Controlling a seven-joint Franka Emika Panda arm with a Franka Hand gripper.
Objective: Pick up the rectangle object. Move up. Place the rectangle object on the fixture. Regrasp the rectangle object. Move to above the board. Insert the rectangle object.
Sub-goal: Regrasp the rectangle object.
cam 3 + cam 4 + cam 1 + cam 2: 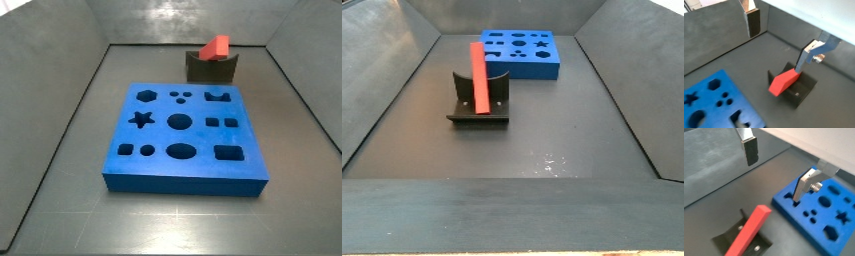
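The red-orange rectangle object [784, 82] lies in the notch of the dark fixture [802, 94], leaning at a slant; both side views show it too [214, 47] [478, 75]. The blue board [183, 135] with its dark cut-outs lies flat on the floor beside the fixture [211, 69]. My gripper [776, 52] hangs above the floor, raised over the bar and apart from it, open and empty. Its two silver fingers [749, 150] stand far apart in both wrist views. The gripper is out of both side views.
Everything sits in a dark grey bin with sloping walls [67, 110]. The fixture [480, 108] stands between the board [523, 50] and a bare stretch of floor [543, 150]. The board also shows in both wrist views [824, 213] [717, 102].
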